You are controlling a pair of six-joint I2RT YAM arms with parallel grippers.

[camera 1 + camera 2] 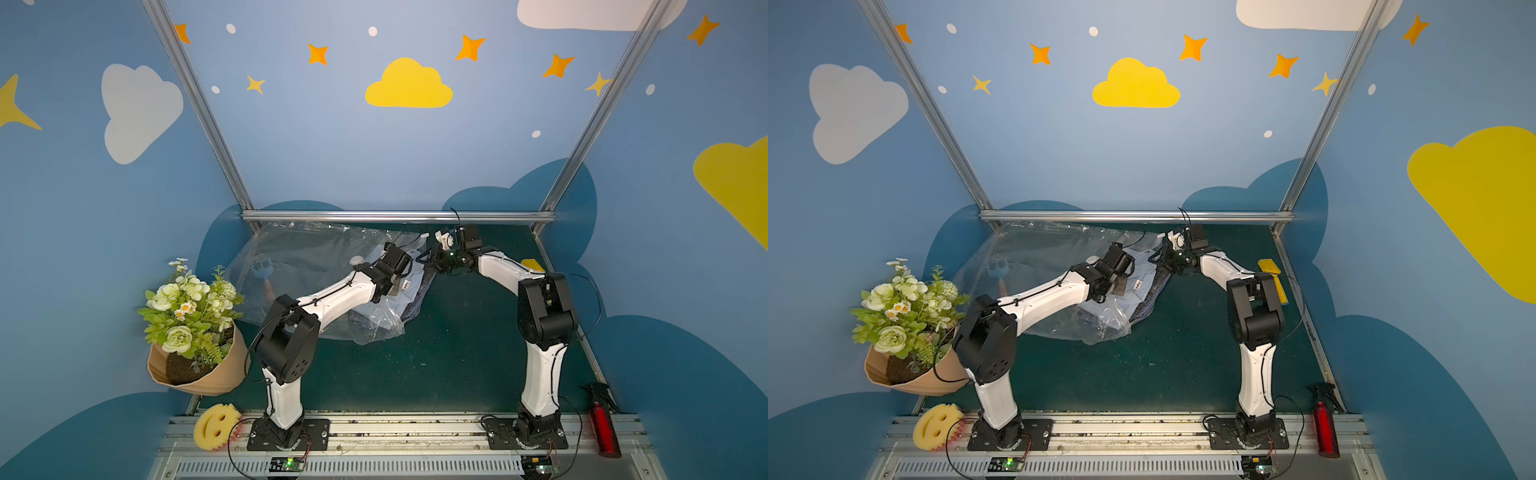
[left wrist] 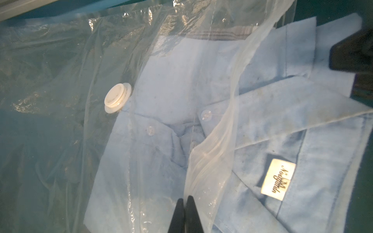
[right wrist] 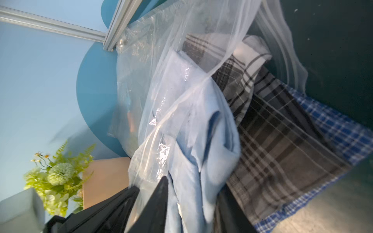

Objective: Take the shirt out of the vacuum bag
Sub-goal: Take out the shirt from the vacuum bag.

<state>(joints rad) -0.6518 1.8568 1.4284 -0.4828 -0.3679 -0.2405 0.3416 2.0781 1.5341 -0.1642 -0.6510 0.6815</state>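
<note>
Toward the rear of the desk (image 1: 457, 357), the vacuum bag (image 1: 299, 257) is laid flat. Its mouth film is pinched by the clenched left hand (image 2: 185, 211), apparently as an anchor. The shirt (image 2: 292, 121) is shown half outside, and the right hand (image 3: 148, 198) is released, with shirt cloth between its fingers.

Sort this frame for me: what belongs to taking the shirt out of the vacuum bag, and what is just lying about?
In the job: clear crinkly plastic vacuum bag; folded light blue button shirt; left gripper; right gripper.
Lying about: white-and-green flower bouquet in brown paper; yellow smiley-face sponge; red spray bottle.
</note>
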